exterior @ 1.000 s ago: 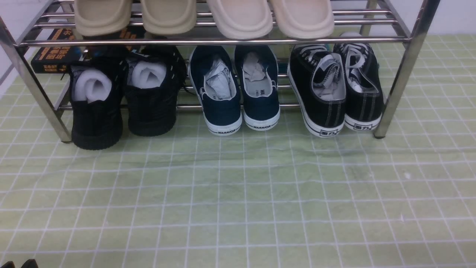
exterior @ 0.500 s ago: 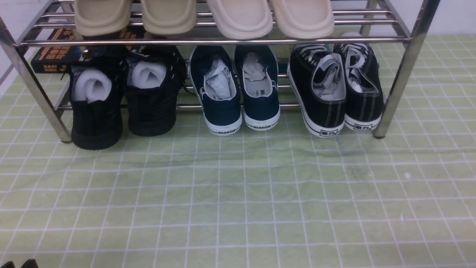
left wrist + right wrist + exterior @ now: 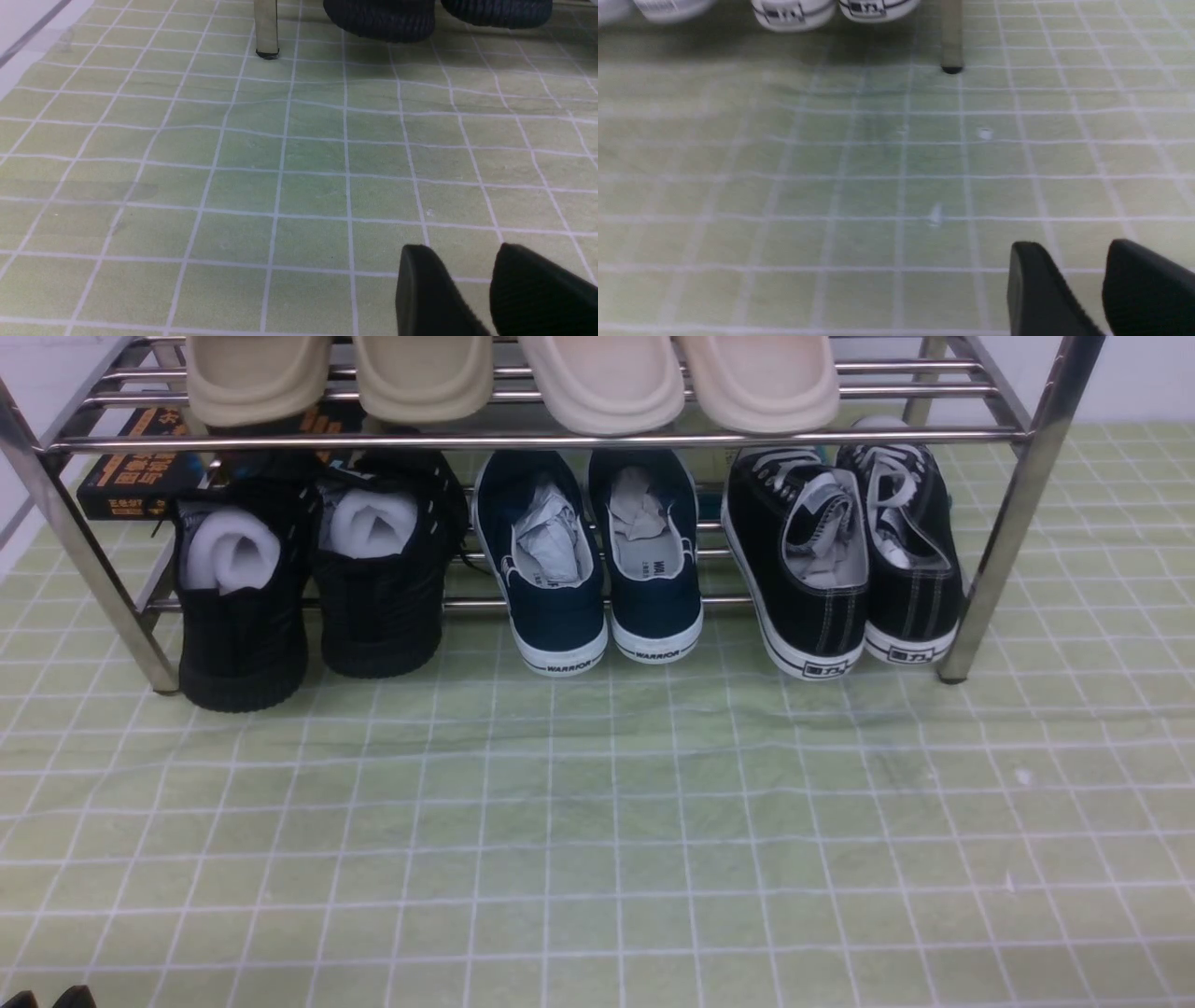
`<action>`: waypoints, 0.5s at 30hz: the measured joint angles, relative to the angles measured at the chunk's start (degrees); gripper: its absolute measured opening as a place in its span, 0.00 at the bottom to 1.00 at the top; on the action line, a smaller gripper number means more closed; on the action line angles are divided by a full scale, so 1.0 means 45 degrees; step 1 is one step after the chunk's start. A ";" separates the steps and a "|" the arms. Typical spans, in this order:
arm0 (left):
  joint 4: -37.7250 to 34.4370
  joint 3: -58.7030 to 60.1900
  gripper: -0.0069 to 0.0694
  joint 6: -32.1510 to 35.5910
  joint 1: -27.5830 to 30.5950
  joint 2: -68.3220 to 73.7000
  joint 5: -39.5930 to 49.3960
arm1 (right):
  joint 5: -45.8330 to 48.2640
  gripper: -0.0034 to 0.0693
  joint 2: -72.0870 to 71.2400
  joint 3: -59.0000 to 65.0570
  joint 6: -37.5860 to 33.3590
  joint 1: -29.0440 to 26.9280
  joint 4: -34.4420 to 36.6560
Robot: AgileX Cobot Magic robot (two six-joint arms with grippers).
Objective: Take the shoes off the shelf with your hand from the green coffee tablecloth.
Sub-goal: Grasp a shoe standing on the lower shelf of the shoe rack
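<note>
The shoes, a navy blue pair with white soles, stand side by side on the lower tier of the chrome shelf, heels toward me and paper stuffed inside. The green coffee tablecloth lies under the shelf and across the foreground. My left gripper hovers low over the cloth, open and holding nothing, well short of the shelf; its tips just show at the front view's bottom left corner. My right gripper is open and holding nothing too, over the cloth in front of the shelf's right leg.
Black knit shoes stand left of the navy pair, black lace-up sneakers right of it. Beige slippers fill the upper tier. A dark book lies behind the left end. The shelf's slanted legs stand at both ends.
</note>
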 joint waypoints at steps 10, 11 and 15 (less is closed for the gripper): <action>0.0000 0.0000 0.41 0.0000 0.0000 0.0000 0.0000 | -0.0862 0.38 0.0000 0.0120 0.1832 0.0000 0.9041; 0.0000 0.0000 0.41 0.0000 0.0000 0.0000 0.0000 | -0.0889 0.38 0.0000 0.0120 0.1832 0.0000 0.9041; 0.0000 0.0000 0.41 0.0000 0.0000 0.0000 0.0000 | -0.1106 0.38 0.0000 0.0120 0.1845 0.0000 1.0508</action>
